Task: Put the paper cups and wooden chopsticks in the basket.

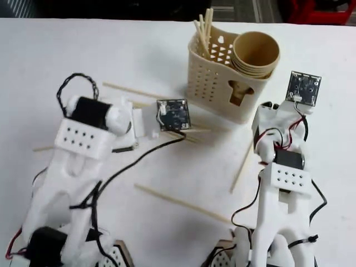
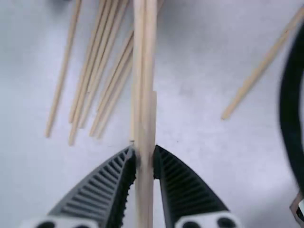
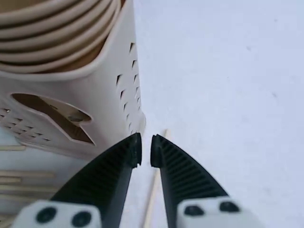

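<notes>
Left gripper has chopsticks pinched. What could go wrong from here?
1. The left gripper pinches chopsticks that look unevenly stacked; one may slip out on lifting.
2. The paper cups fill much of the basket, so the chopsticks could miss the narrow free side.
3. The right gripper sits close by the basket's corner and might nudge it.

Bench (image 1: pixel 67 50): white, matte, spans the high view.
Red object (image 1: pixel 320 11): beyond the bench's far edge, at one corner; kind unclear.
Background: dark past that far edge.
</notes>
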Controlling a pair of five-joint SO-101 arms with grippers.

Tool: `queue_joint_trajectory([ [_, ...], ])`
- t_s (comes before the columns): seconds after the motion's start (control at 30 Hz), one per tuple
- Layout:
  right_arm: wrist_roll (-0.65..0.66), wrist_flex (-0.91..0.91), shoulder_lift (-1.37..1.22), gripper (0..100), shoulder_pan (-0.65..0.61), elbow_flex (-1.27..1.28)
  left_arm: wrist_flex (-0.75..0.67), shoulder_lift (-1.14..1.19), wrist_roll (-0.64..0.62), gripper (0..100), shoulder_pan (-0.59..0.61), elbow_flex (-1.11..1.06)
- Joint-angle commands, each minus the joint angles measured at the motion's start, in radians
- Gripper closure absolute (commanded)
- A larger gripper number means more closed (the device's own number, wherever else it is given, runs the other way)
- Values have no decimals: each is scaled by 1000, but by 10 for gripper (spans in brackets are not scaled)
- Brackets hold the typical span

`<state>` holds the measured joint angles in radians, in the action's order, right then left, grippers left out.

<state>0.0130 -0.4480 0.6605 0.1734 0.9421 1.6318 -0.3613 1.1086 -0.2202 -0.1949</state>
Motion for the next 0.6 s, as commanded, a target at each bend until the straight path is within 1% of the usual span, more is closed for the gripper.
queue_joint_trajectory([
  [0.0, -9, 18, 36, 948, 8, -6, -5, -105, -37, 978, 12, 34],
  [0.2, -9, 18, 36, 948, 5, -6, -12, -125, -137, 978, 2, 169],
  [0.27, -9, 18, 36, 948, 4, -6, -37, -125, -175, 978, 1, 218],
  [0.4, -9, 18, 36, 948, 2, -5, -120, -125, -259, 978, -1, 258],
  [0.57, -9, 18, 36, 948, 2, -5, -261, -124, -384, 978, -67, 253],
])
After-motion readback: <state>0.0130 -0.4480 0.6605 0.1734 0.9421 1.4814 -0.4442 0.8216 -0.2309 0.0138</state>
